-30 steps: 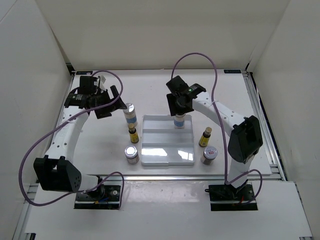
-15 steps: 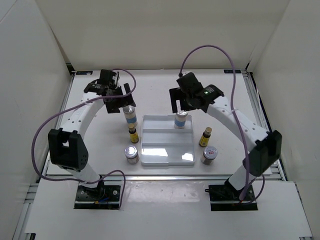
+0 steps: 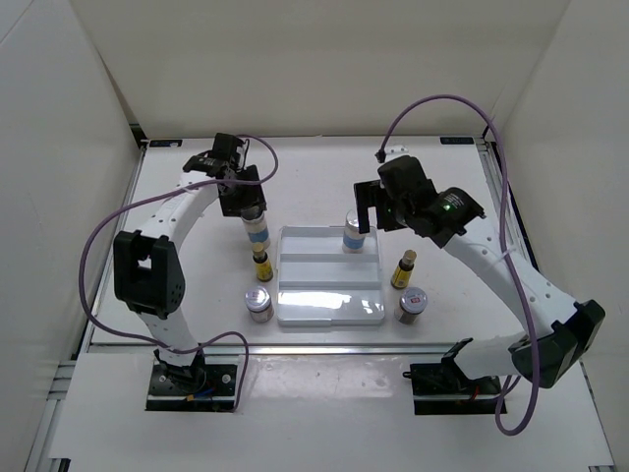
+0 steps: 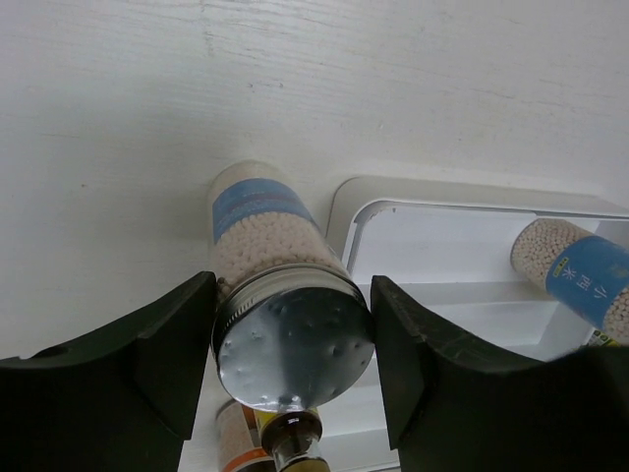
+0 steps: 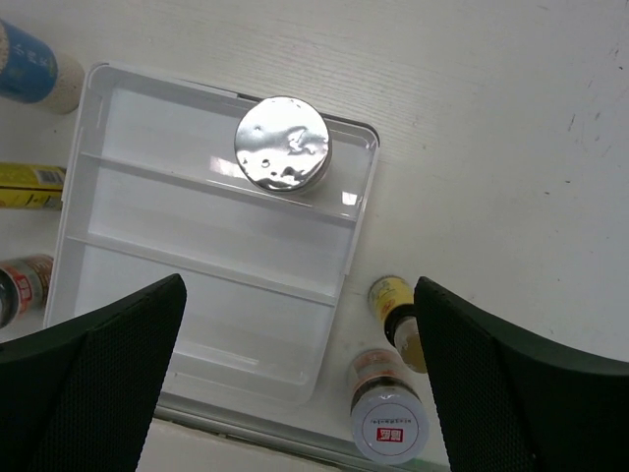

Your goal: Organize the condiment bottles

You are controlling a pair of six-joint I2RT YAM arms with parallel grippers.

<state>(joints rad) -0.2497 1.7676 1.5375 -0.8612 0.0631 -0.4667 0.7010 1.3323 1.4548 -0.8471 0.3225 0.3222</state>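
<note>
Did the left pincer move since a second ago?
Yes. The left pincer moved right, toward the white tray, and now clamps the tall bottle beside the tray's left edge.

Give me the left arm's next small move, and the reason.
Probably lift straight up. The fingers of the left gripper appear pressed against both sides of the silver cap of the tall bottle beside the tray, so it looks gripped. The tray's back tier already holds the twin bottle, with room beside it.

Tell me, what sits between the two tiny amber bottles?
The white tray lies between the left amber bottle and the right amber bottle; the top view shows it.
</note>
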